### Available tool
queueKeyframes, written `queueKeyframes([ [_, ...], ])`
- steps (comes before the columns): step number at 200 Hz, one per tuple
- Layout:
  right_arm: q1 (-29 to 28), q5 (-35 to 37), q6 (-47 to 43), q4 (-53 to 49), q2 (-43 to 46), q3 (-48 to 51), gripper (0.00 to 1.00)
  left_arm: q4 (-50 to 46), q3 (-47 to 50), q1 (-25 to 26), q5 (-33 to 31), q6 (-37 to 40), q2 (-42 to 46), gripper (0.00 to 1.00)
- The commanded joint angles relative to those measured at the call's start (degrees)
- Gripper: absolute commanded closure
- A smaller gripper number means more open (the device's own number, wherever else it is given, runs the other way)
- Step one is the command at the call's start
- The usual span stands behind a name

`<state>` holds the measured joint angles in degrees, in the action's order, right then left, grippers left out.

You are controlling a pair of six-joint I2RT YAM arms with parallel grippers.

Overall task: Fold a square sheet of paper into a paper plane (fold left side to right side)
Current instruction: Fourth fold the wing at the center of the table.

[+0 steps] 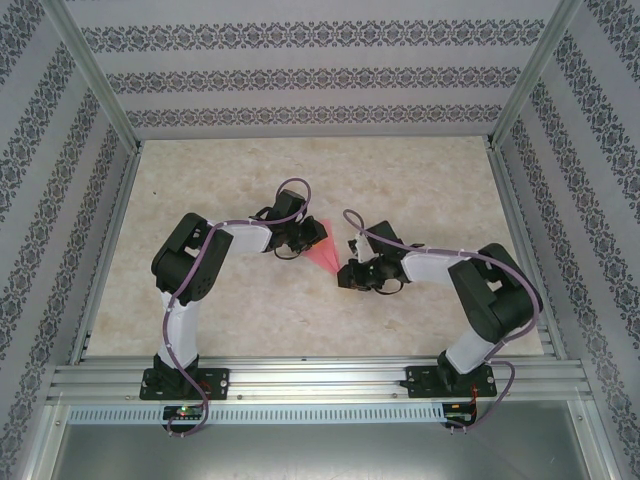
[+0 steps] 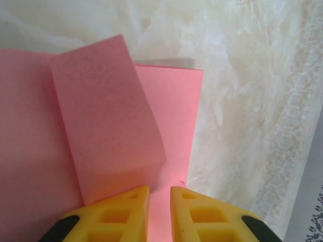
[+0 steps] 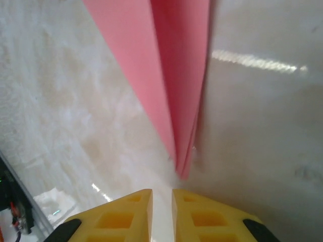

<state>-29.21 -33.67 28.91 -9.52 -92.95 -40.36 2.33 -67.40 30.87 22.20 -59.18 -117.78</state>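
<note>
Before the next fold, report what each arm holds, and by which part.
Left jaws rest slightly apart on the folded salmon-red paper sheet at its wide end, near a raised flap. Right jaws sit nearly closed just short of its pointed tip; no hold shows.

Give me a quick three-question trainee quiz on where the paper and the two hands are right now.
1. True or false: the folded salmon-red paper lies between the left hand and right hand.
2. Which end of the paper faces the right hand: A pointed, B wide?
3. In the left wrist view, one flap of the paper is ____ up.

Key: 1 true; 2 A; 3 curled.
</note>
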Motion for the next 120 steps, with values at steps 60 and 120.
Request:
queueKeyframes([
  [60, 0.8, -1.3, -0.2, -0.4, -2.4, -10.7, 0.81, -4.6, 1.3, -0.3, -4.5, 2.0, -3.5, 0.8],
  [120, 0.9, 1.1, -1.0, -0.6, -10.7, -11.2, 0.82, -4.5, 1.0, -0.3, -4.4, 1.8, -3.6, 0.8],
])
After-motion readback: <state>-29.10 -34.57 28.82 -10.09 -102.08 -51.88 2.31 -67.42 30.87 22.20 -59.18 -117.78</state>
